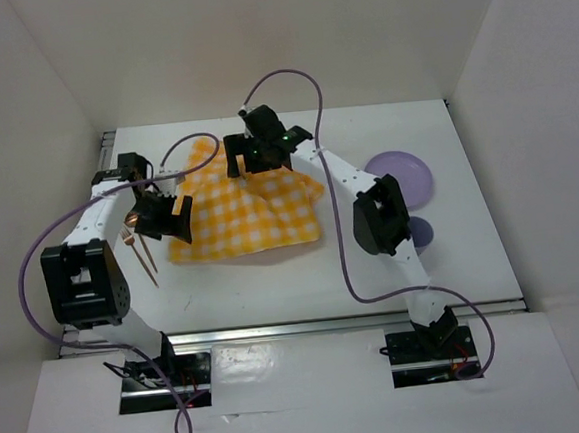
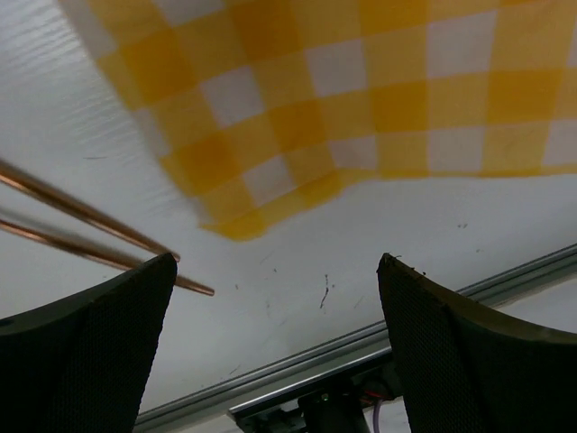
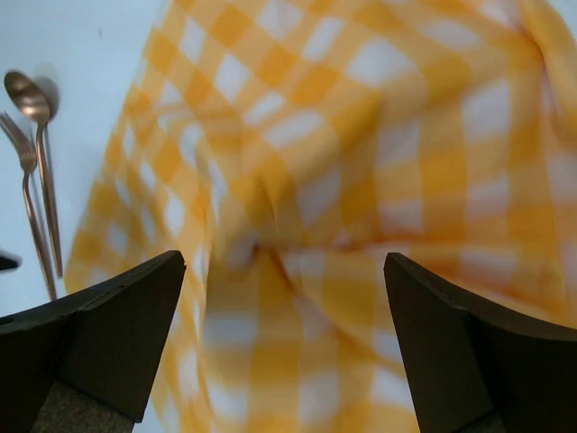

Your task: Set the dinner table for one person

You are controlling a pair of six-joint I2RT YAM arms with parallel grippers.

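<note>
Yellow checked cloth (image 1: 249, 215) under the right gripper (image 3: 284, 262), copper spoon (image 3: 45, 180) and fork (image 3: 34, 216) beside the left gripper (image 2: 277, 259), purple plate (image 1: 402, 176) well apart, right of both

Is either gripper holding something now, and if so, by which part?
Nothing is held. The left gripper is open over the dinner table near the checked cloth; the right gripper is open above that cloth.

You have soft, creased checked cloth (image 1: 249, 215); spoon (image 3: 25, 95) and fork (image 3: 34, 216) of polished copper-toned metal; smooth matt white surface (image 1: 274, 278); brushed metal rail (image 2: 361, 338).

Robot lab, white-walled cell (image 1: 286, 46), railed table (image 1: 275, 288)
</note>
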